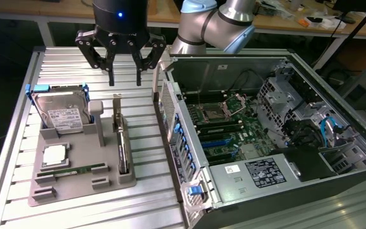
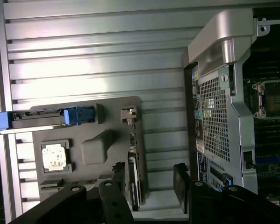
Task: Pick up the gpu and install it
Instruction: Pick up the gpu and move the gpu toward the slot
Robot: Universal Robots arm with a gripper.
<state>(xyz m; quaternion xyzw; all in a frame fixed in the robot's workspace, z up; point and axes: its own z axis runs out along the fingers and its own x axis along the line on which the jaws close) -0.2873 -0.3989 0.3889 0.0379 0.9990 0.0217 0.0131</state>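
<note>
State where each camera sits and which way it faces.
Exterior view: raised, off the arm, looking down at the slatted table, tray and computer case; arm and open hand show.
Wrist view: on the wrist, looking down past the hand's fingers onto the gpu standing in the tray.
Shared: hand, gpu, tray, computer case.
</note>
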